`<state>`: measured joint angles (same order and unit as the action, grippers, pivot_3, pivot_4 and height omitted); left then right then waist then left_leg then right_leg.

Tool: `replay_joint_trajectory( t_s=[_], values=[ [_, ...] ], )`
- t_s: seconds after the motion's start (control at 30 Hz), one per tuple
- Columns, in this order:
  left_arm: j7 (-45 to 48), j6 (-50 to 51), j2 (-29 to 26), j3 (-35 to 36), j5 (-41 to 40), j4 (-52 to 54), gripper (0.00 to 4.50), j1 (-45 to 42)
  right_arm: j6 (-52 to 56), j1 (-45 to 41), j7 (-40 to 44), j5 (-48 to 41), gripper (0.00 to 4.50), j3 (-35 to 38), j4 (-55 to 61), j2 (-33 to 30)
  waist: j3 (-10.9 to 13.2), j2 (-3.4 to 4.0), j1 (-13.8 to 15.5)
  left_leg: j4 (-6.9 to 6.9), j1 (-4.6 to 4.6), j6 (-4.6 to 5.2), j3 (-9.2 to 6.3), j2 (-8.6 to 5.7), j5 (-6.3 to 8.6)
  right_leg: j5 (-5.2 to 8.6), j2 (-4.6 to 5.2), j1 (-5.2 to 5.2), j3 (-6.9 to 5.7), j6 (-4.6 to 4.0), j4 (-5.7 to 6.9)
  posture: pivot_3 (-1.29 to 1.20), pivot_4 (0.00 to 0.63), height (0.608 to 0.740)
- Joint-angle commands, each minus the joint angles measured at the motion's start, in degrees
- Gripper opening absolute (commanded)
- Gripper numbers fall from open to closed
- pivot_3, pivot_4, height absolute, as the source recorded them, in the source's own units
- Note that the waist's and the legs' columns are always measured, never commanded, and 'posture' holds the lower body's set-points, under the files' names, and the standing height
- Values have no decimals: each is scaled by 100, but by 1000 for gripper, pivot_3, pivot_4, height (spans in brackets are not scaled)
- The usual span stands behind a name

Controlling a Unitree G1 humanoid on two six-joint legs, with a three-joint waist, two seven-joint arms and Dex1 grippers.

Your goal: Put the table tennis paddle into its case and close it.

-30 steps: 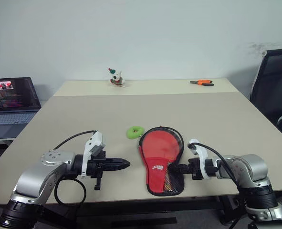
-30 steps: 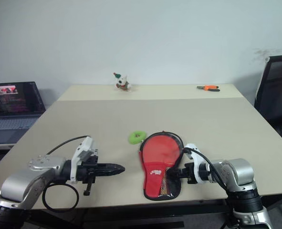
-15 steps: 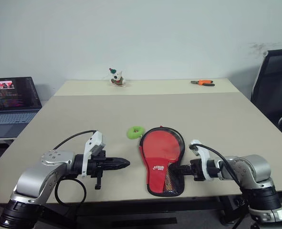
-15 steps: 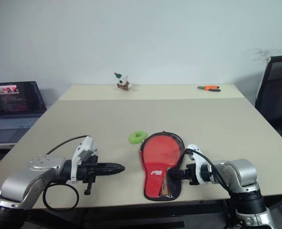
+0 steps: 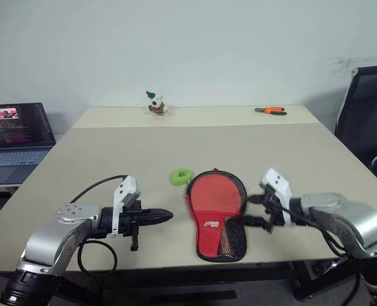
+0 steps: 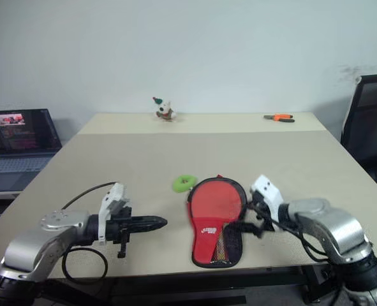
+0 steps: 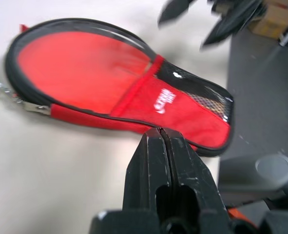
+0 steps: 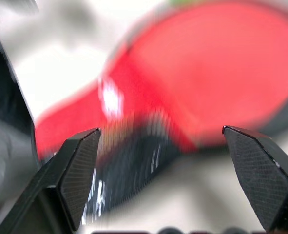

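Left eye view: right gripper (image 5: 259,211) spread wide, empty, beside case (image 5: 216,213); left gripper (image 5: 164,215) closed, empty.

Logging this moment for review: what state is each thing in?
case: flat on table, red side up
left gripper: shut, empty
right gripper: open, holding nothing
laptop: lid open, screen lit
pliers: lying at far edge

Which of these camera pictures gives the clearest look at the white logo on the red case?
The left wrist view: the case lies close and sharp, with the white logo plain on the red band beside the black mesh. Both head views show the whole case on the table, but the logo is a tiny white mark. In the right wrist view it is a white smear.
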<state>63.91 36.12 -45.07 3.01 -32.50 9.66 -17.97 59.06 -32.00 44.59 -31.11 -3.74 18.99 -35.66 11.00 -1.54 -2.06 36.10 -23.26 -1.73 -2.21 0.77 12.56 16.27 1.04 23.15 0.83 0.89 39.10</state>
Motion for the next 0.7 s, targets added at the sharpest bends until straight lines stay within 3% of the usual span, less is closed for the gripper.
replay_joint_trajectory(
  t_s=[0.03,0.13,0.4,0.5,0.7],
  values=[
    [-299,-88,93,137,109,-216,0,-289,-280,-278,-280,-34,4462,67,-249,484,-2,-3,17,-1,-2,0,-2,-2,0,-12,1,0,-1,-21,-1,0,150,740],
    [-808,-288,338,-18,528,-686,553,-654,-628,-353,-826,417,4500,-280,-781,1162,-3,-4,23,2,-4,0,-2,-5,0,-14,4,0,0,-22,-2,0,150,740],
    [-1577,-728,859,-144,1280,-1875,3471,-1481,-966,-12,-1092,939,4500,-672,-996,1421,-2,-4,38,2,-17,0,-7,-14,0,-20,12,7,-7,-16,-4,0,150,740],
    [-2064,-852,1314,-149,1567,-3174,4454,-2373,-1108,148,-1186,1232,4500,-907,-1062,1422,-3,-5,63,8,-19,0,-7,-15,0,-21,12,6,-18,-18,0,0,150,740],
    [-1789,-1362,1753,-347,1978,-5187,4454,-3575,-1128,248,-1257,1365,4500,-1049,-950,1545,-4,-6,22,22,-23,0,4,-17,0,-28,9,4,-35,-14,0,0,150,740]
  ],
)
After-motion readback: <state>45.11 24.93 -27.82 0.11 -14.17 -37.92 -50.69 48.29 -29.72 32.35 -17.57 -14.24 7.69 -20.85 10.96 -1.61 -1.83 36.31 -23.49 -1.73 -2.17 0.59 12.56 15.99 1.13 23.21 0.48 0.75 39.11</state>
